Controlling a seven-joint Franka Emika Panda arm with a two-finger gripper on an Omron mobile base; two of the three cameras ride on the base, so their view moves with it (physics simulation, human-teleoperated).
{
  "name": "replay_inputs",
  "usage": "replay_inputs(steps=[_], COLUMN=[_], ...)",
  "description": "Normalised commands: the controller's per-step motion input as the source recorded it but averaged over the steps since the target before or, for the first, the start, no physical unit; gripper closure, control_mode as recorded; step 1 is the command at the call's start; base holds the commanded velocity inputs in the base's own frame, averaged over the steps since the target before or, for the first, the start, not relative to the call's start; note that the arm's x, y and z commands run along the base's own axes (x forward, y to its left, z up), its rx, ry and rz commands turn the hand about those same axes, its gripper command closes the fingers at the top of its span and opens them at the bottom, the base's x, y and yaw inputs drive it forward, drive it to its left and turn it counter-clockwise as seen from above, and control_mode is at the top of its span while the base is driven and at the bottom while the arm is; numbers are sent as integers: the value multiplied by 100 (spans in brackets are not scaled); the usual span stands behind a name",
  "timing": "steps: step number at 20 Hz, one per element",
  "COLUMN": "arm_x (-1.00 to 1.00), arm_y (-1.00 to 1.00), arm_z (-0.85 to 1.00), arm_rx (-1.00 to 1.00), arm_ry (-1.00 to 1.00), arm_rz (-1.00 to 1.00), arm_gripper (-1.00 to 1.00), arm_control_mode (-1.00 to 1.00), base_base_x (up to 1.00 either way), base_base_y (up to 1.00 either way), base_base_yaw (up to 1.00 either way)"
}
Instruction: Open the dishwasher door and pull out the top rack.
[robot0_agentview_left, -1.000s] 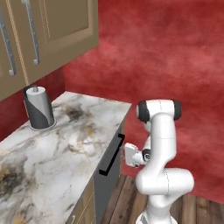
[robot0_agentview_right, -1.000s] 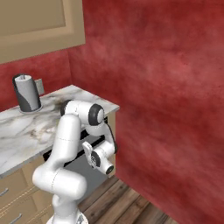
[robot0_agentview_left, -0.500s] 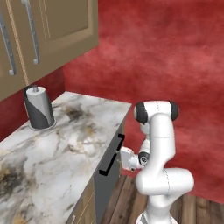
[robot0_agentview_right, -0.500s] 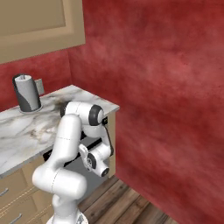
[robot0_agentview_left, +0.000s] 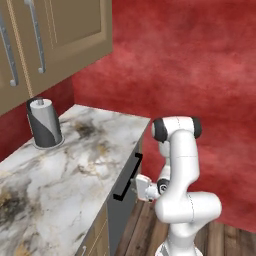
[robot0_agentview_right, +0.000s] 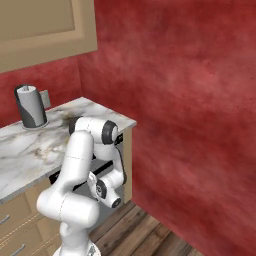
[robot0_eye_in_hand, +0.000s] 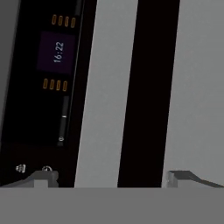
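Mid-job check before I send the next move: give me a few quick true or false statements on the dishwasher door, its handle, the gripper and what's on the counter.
1. The dishwasher door is shut against the cabinet front. True.
2. The gripper is open, its fingertips either side of the black bar handle. True.
3. The top rack is pulled out over the floor. False: no rack is out.
4. A paper towel roll stands upright on the marble counter. True.
5. The gripper is above the counter. False: it is low, in front of the door.

Dark grey dishwasher door (robot0_eye_in_hand: 105, 87), black handle (robot0_eye_in_hand: 148, 87)
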Motion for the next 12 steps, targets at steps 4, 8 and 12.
replay_inputs(steps=[4, 8, 12], arm_x=[-17, 0, 0], arm_y=[18, 21, 18], arm_z=[-6, -8, -10], arm_rx=[0, 0, 0], arm_ry=[-1, 0, 0], arm_rz=[2, 1, 0], arm_gripper=[-100, -100, -100], arm_control_mode=[-100, -100, -100], base_base_x=[0, 0, 0], base_base_y=[0, 0, 0], base_base_yaw=[0, 0, 0])
